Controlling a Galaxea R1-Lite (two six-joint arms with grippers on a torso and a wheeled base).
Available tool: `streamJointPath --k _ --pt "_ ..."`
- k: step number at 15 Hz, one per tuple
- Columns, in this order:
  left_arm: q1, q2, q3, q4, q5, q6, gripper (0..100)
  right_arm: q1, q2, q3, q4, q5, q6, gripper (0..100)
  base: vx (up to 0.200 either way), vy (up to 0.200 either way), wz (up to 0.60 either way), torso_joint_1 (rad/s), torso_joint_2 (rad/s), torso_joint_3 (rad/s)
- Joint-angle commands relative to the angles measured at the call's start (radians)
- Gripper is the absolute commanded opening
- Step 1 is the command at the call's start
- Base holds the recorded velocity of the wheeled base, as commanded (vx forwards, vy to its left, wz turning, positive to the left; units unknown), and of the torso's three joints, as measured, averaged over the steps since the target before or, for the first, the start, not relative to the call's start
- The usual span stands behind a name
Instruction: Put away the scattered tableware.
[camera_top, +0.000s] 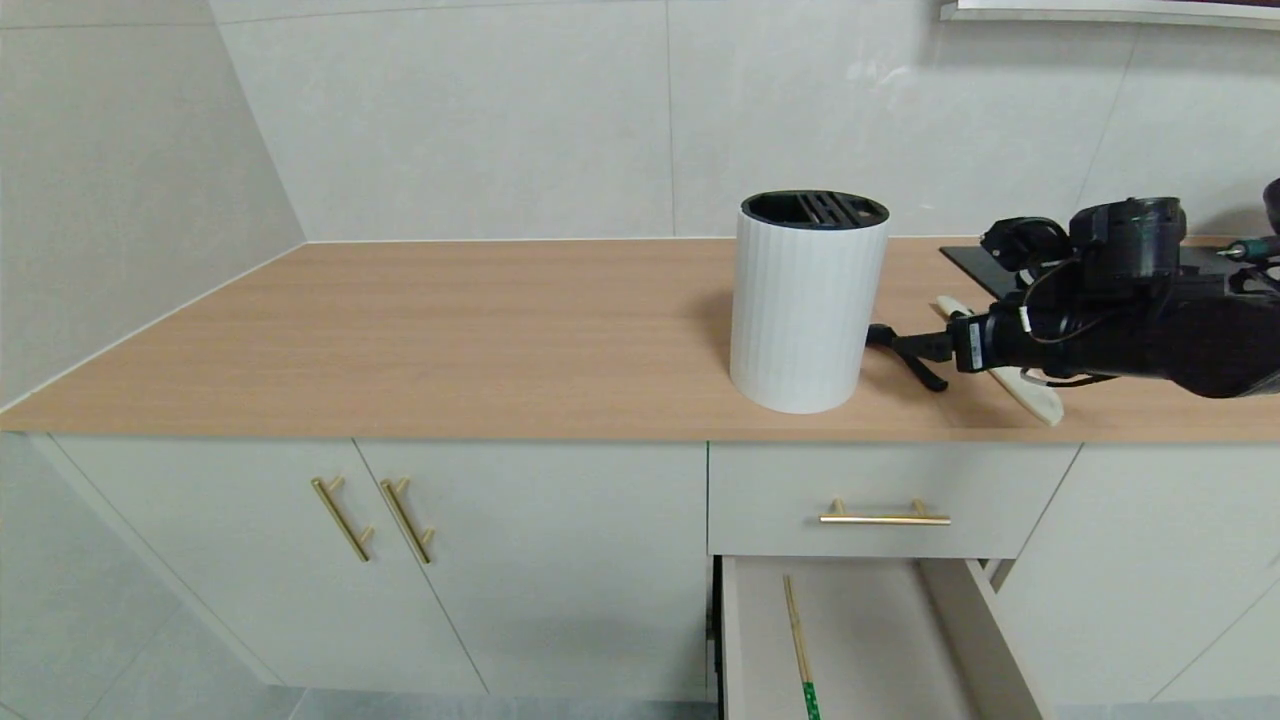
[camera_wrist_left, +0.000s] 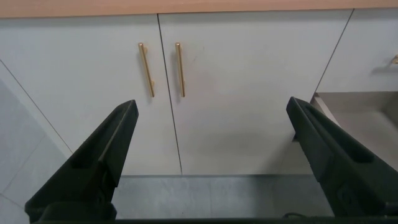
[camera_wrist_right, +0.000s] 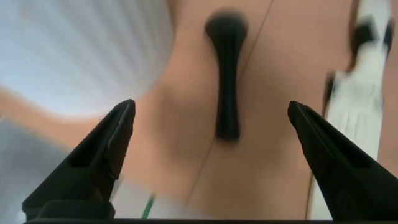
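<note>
You've got bright, soft, even light, seemingly from overhead. The white holder (camera_top: 808, 300) only drops a faint shadow on the table (camera_top: 450, 330) to its left, and the head view bends a bit at the edges.

Just beside the black right gripper (camera_top: 908, 358), the holder (camera_top: 808, 300) is white with thin up-and-down lines and a black top. The handle (camera_wrist_right: 225, 81) between its fingers is black. The counter (camera_top: 450, 340) is light brown. Below it, the chopsticks (camera_top: 798, 640) are tan with a green end.
</note>
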Motion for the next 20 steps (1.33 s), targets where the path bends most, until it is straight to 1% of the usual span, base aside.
streamJointPath --k 1,4,7,14,15,20 --pt "0.0 0.0 0.0 0.0 0.0 0.0 100 0.006 0.07 0.012 -0.019 0.001 0.0 100 0.0 0.0 0.0 0.0 0.0 0.0" --pt "0.0 0.0 0.0 0.0 0.0 0.0 100 0.006 0.098 0.009 -0.036 -0.003 0.0 100 0.0 0.0 0.0 0.0 0.0 0.0" --pt "0.0 0.0 0.0 0.0 0.0 0.0 100 0.006 0.139 0.006 -0.105 -0.008 0.0 100 0.0 0.0 0.0 0.0 0.0 0.0" --pt "0.0 0.0 0.0 0.0 0.0 0.0 100 0.005 0.153 -0.008 -0.107 -0.02 0.0 100 0.0 0.0 0.0 0.0 0.0 0.0" --pt "0.0 0.0 0.0 0.0 0.0 0.0 100 0.005 0.156 -0.008 -0.107 -0.02 0.0 0 0.0 0.0 0.0 0.0 0.0 0.0" --pt "0.0 0.0 0.0 0.0 0.0 0.0 100 0.011 0.153 -0.008 -0.101 -0.034 0.0 0 0.0 0.0 0.0 0.0 0.0 0.0"
